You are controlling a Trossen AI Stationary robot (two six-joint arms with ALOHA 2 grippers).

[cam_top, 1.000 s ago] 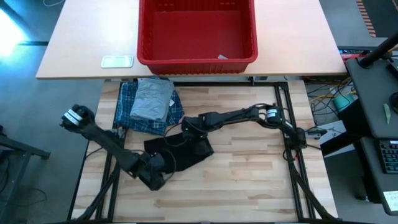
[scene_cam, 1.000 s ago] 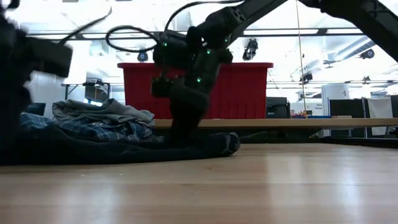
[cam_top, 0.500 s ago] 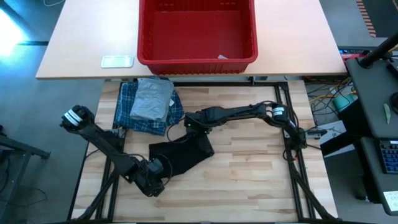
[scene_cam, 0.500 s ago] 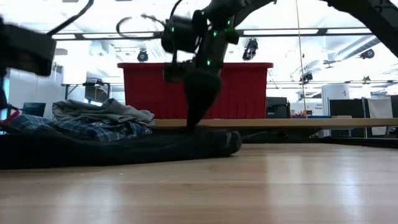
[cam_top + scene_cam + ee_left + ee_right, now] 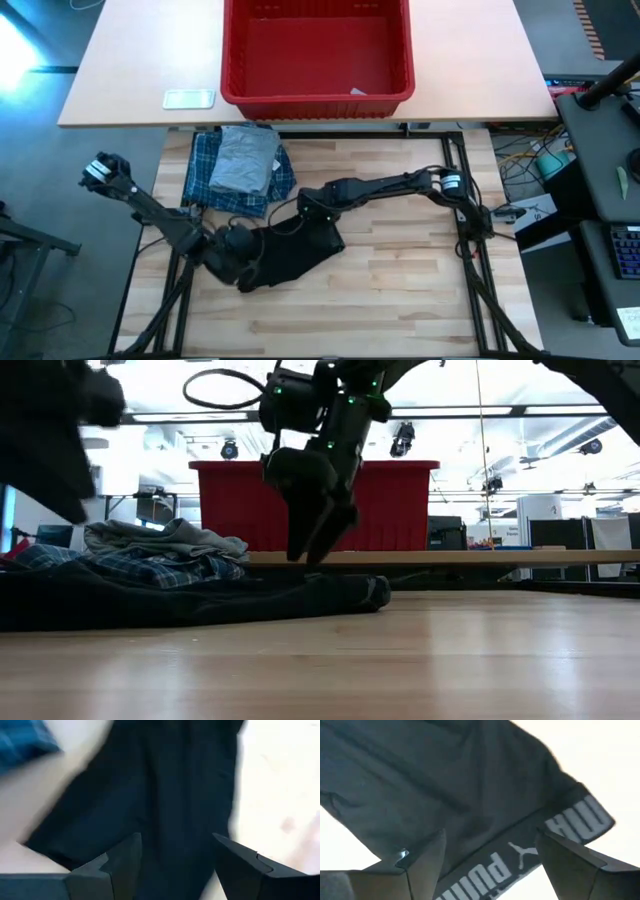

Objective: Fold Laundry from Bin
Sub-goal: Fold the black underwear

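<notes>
A small black garment with a lettered waistband (image 5: 290, 250) is seen lying flat on the light wooden slatted table (image 5: 420, 290), near its middle and toward the left. The right claw (image 5: 308, 207) is positioned over the garment's far edge; in the right wrist view its two dark fingers (image 5: 427, 857) are spread, with the waistband lettering visible between them and nothing pinched. In the low view this claw (image 5: 318, 545) hangs just above the cloth, apart from it. The left claw (image 5: 240, 262) is placed over the garment's near left corner; the left wrist view shows its fingers (image 5: 125, 865) spread above the black fabric, no fold gripped. Beyond the black garment, a blue-and-white plaid shirt (image 5: 205, 175) lies folded on the table with a light grey folded T-shirt (image 5: 245, 160) stacked on top; the pile is just beside the black garment. A red rectangular plastic bin (image 5: 235, 80) stands on a separate tan table (image 5: 120, 60) behind, with a small pale scrap inside near its front right corner. A small flat pale object (image 5: 188, 98) rests beside the bin.
</notes>
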